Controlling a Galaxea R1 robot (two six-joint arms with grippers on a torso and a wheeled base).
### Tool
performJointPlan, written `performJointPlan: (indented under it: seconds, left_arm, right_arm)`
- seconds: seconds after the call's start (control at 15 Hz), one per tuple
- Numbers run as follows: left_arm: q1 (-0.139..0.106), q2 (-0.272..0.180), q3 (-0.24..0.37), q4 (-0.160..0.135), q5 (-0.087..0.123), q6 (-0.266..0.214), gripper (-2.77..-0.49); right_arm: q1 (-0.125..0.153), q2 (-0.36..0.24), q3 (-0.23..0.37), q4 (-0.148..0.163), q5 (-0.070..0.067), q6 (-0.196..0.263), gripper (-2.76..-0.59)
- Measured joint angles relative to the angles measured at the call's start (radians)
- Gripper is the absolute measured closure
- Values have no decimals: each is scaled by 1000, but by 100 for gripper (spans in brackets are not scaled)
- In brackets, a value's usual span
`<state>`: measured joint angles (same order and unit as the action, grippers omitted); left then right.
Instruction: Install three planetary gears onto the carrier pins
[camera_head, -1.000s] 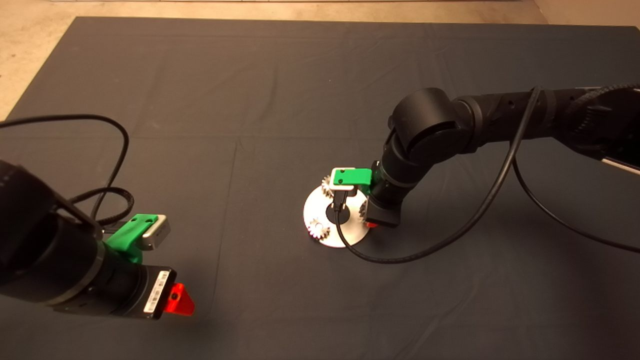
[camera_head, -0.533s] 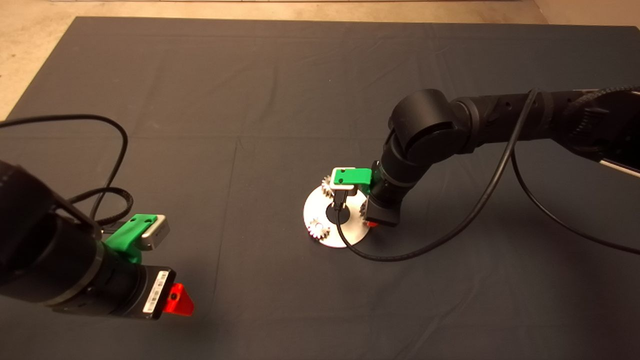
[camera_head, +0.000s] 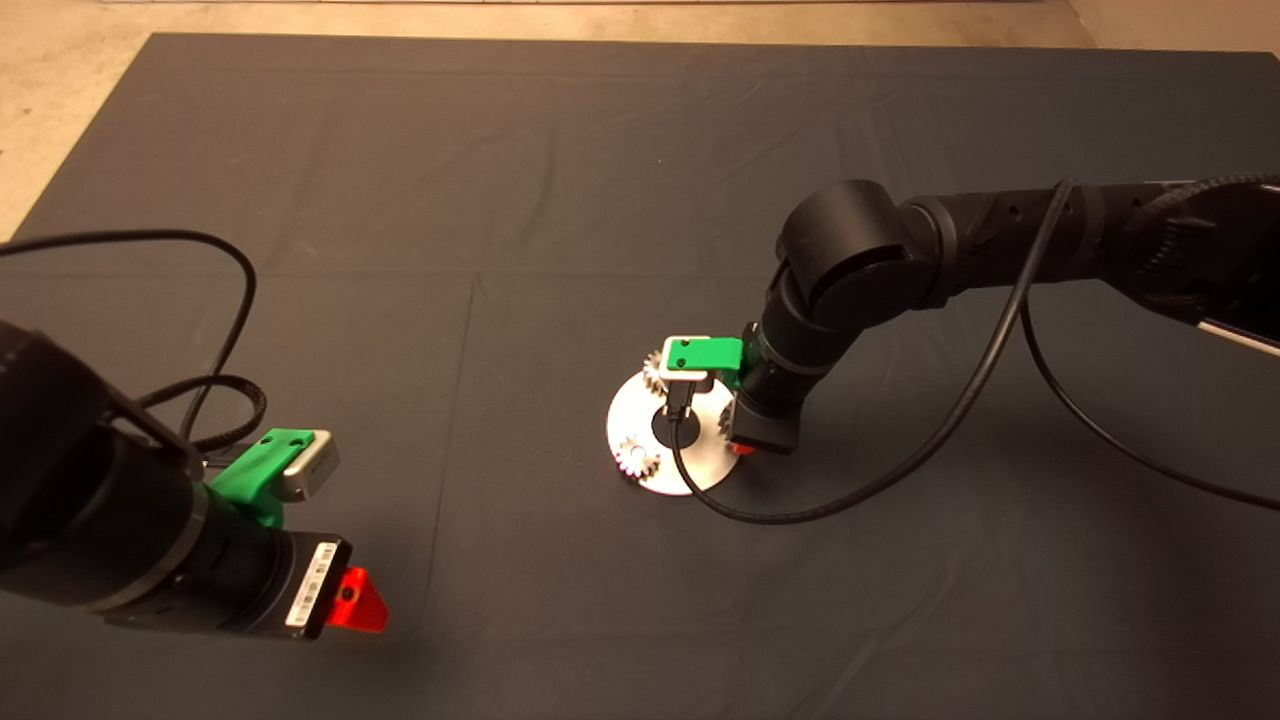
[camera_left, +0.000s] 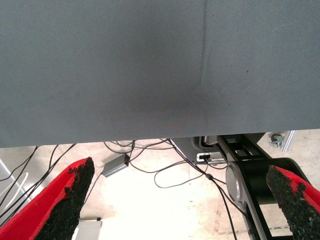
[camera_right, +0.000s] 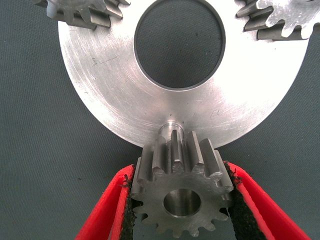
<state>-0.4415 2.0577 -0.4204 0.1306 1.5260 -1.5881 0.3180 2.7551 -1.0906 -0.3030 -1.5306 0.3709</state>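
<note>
- The right gripper (camera_right: 180, 200), a black claw with two red fingers (camera_right: 107, 210) lined with black pads, pinches a small silvery-grey metal spur gear (camera_right: 180, 192) by its toothed flanks, one pad on each side.
- The held gear's flat face and round centre bore face the wrist camera; its bore is empty.
- Just beyond the claw's tips lies the flat shiny silver disc with a large centre hole (camera_right: 110, 85), resting on the dark grey cloth mat (camera_right: 35, 150).
- A short silver stud (camera_right: 171, 125) stands up from the disc near its rim, right ahead of the held gear; the gear's far teeth overlap it in the right wrist view, and whether they touch cannot be told.
- Farther from the claw, across the disc's centre hole, two more silvery spur gears sit on the disc, one on either side (camera_right: 80, 12) (camera_right: 280, 20).
- In the head view the right gripper (camera_head: 742, 447) is low over the disc's (camera_head: 660, 475) right edge, with the arm entering from the right.
- The two seated gears show there at the disc's far edge (camera_head: 656, 372) and its near left edge (camera_head: 636, 456).
- The left gripper (camera_head: 355, 600) hangs at the lower left, well apart from the disc, over bare mat (camera_head: 500, 250).
- Its red fingers (camera_left: 60, 205) are spread wide with nothing between them; that wrist view shows the mat's edge and cables on the floor beyond.
</note>
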Motion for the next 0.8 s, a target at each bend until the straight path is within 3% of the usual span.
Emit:
performJointPlan:
  seconds: [0.53, 0.8]
  left_arm:
    - [0, 0, 0, 0, 0, 0, -248]
    - [0, 0, 1, 0, 0, 0, -248]
  right_arm:
    - [-10, 5, 0, -1, 0, -1, -112]
    - [-11, 5, 0, -20, 0, -1, -113]
